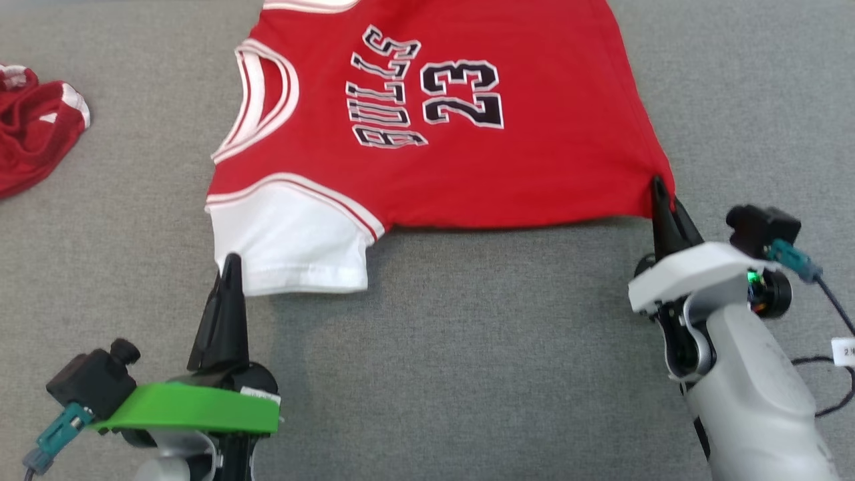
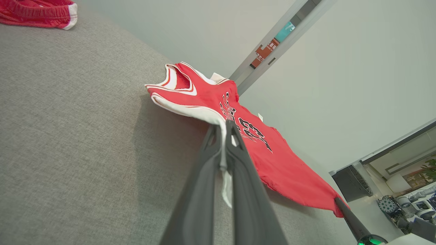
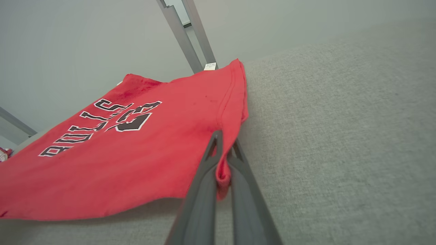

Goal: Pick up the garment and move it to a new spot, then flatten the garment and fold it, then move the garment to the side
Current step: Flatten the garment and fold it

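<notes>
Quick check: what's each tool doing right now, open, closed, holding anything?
Left tool: closed on the jersey, at its white sleeve corner.
Right tool: closed on the same jersey, at its red hem corner.

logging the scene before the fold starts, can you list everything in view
jersey: 1, red with a white sleeve and black BULLS 23 print, spread across the middle of the surface, its near corners pinched by both grippers
crumpled garment: 1, red with white trim, at the far left edge, apart from the jersey
fabric surface: 1, grey, under everything
left gripper: 1, dark fingers on a green mount, lower left, shut on the white sleeve's corner
right gripper: 1, dark fingers on a white mount, right side, shut on the red hem corner
</notes>
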Available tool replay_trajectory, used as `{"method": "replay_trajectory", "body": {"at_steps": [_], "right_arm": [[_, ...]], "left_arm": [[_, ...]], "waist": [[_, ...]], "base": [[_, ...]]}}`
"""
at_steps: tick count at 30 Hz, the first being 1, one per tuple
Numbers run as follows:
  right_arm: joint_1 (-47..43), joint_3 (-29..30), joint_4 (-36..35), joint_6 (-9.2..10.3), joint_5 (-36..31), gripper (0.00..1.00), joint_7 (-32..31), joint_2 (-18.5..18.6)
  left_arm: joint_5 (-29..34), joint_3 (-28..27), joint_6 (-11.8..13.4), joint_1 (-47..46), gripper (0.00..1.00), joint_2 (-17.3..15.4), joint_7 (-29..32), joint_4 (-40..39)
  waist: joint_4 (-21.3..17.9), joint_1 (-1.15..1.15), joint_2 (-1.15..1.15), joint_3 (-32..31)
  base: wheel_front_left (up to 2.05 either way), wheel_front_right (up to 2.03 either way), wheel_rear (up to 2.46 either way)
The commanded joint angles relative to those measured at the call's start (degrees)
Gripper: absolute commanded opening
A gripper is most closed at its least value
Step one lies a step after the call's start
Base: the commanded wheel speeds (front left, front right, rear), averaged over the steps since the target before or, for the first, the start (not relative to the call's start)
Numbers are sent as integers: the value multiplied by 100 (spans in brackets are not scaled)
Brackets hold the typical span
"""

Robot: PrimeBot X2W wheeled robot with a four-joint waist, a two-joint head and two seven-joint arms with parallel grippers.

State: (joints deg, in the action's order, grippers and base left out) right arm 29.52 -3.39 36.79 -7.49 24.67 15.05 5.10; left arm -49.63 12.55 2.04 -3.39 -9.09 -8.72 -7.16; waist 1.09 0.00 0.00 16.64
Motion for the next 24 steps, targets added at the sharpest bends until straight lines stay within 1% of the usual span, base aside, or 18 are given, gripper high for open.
{"method": "replay_trajectory", "body": {"at_steps": [1, 5, 11, 14, 17, 20, 22, 24], "right_arm": [[-321, 60, -147, 0, 62, 0, -1, 14], [-1079, 275, -653, 0, 192, 0, -134, -64], [-2288, 593, -1836, 0, 272, 0, -622, -182], [-2776, 743, -2430, 0, 238, 0, -900, -207], [-3160, 747, -2916, 0, 387, 0, -1184, -217], [-3294, 712, -3092, 0, 395, 0, -1335, -213], [-3264, 673, -3072, 0, 512, 0, -1393, -216], [-3160, 658, -2965, 0, 495, 0, -1401, -214]], "left_arm": [[3, -7, 96, 273, 0, -80, 60, -199], [97, 72, 328, 791, 0, -202, 244, -717], [275, 222, 619, 1431, 0, -407, 487, -1342], [348, 323, 702, 1653, 0, -465, 587, -1561], [334, 369, 770, 1796, 0, -476, 655, -1725], [284, 400, 766, 1782, 0, -459, 695, -1671], [249, 429, 713, 1642, 0, -425, 710, -1560], [251, 441, 675, 1497, 0, -408, 704, -1407]], "waist": [[42, 0, 0, -497], [84, 0, 0, -792], [94, 0, 0, -1107], [85, 0, 0, -1158], [73, 0, 0, -1148], [54, 0, 0, -1101], [46, 0, 0, -1058], [43, 0, 0, -1014]], "base": [[0, 0, 0], [0, 0, 0], [0, 0, 0], [0, 0, 0], [0, 0, 0], [0, 0, 0], [0, 0, 0], [0, 0, 0]]}}
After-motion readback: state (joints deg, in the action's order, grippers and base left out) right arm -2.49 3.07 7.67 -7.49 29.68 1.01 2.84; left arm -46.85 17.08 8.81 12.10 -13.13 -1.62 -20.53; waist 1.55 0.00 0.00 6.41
